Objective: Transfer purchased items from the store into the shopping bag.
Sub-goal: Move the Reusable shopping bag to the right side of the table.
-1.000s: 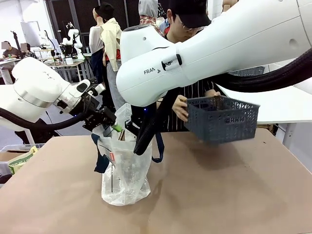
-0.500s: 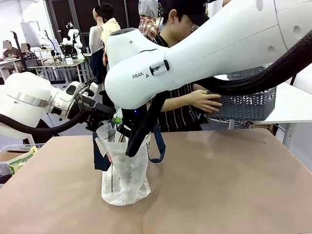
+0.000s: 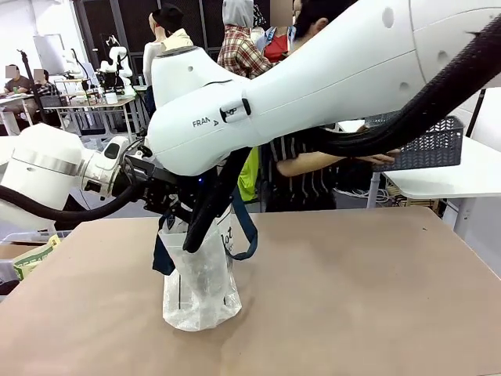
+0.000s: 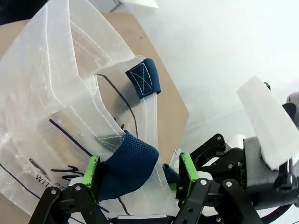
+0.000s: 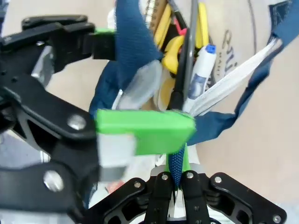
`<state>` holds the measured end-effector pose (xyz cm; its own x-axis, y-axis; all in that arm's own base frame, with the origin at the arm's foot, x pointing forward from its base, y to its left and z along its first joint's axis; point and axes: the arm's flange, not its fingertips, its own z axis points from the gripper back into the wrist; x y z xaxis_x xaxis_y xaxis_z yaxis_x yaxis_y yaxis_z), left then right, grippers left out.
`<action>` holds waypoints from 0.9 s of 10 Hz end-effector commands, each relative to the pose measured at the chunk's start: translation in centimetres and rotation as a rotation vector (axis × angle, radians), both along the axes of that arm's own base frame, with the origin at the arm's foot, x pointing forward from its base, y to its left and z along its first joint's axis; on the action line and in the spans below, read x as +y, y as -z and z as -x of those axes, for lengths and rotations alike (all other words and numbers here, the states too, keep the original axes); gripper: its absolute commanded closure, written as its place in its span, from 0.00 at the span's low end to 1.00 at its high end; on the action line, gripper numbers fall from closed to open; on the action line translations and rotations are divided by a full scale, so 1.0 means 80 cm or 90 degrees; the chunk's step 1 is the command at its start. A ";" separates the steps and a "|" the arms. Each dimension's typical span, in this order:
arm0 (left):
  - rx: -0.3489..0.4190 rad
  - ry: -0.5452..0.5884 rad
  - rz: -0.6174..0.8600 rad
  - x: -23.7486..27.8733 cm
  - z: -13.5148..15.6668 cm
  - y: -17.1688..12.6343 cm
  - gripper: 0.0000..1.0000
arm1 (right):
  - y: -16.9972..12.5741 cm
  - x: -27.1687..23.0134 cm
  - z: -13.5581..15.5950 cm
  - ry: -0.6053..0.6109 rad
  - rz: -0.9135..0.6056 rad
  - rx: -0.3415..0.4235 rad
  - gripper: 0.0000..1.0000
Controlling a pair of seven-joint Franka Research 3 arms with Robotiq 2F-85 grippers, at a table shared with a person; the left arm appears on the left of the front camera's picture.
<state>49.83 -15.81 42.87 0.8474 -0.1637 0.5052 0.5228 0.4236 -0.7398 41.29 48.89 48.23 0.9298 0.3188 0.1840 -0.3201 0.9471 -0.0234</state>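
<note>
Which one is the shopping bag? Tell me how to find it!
Look at the big brown table. Near its left side, where the two white robot arms meet, stands the shopping bag. It is see-through, crinkly and whitish, with dark blue handles, and the right gripper pinches it at the top.

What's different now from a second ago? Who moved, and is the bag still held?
The person carried the mesh basket away from over the table, up and to picture right, onto the white table behind. The right arm swung to picture left across the view. The shopping bag stayed upright on the same spot. The left gripper is open around one navy handle and the right gripper pinches the other. Yellow and red items lie inside.
</note>
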 end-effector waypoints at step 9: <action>-0.053 0.055 -0.007 -0.020 -0.011 0.003 0.15 | 0.003 0.039 0.007 -0.110 -0.006 -0.002 1.00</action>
